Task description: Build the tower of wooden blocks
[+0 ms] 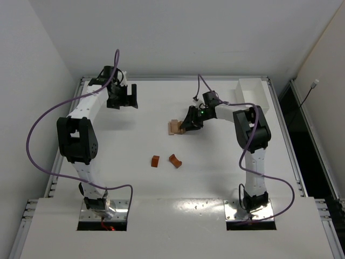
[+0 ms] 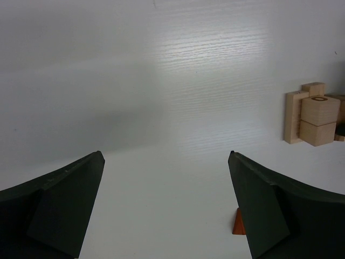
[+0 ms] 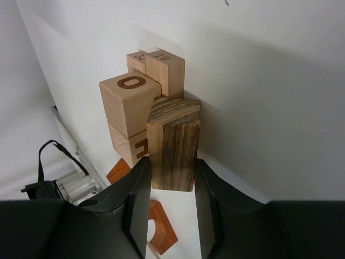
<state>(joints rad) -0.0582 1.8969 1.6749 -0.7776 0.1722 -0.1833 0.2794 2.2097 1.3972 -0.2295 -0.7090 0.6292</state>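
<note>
The right arm (image 1: 250, 135) rises from its base at the near edge, folds at the elbow and stretches left across the table (image 1: 215, 178), setting the right gripper (image 1: 188, 123) low against the wood block tower (image 1: 173, 127) just left of the table's centre. In the right wrist view the jaws are closed part-way on a dark-grained block (image 3: 172, 143), one finger pressed to each long side. The block's long axis runs upright, at a slant to the fingers, and its end-grain face points up. The tower stands just beyond. A pale lettered cube (image 3: 129, 102) marked "O" sits on another pale block, with two numbered pale bars (image 3: 164, 67) upright behind. Whether the held block touches the cube cannot be told, since the two overlap in this view. The left arm (image 1: 75, 135) bends high over the left side and reaches the far left corner. There the left gripper (image 1: 123, 97) is turned toward the centre, its jaws spread fully and holding nothing. Nearer the bases lie a reddish-brown block (image 1: 155, 161) and a reddish-brown arch (image 1: 174, 160), close together and apart from the tower. A white tray (image 1: 252, 90) sits at the far right corner. From above, the right gripper hides part of the tower, and the left wrist view cuts it off at the right edge.
</note>
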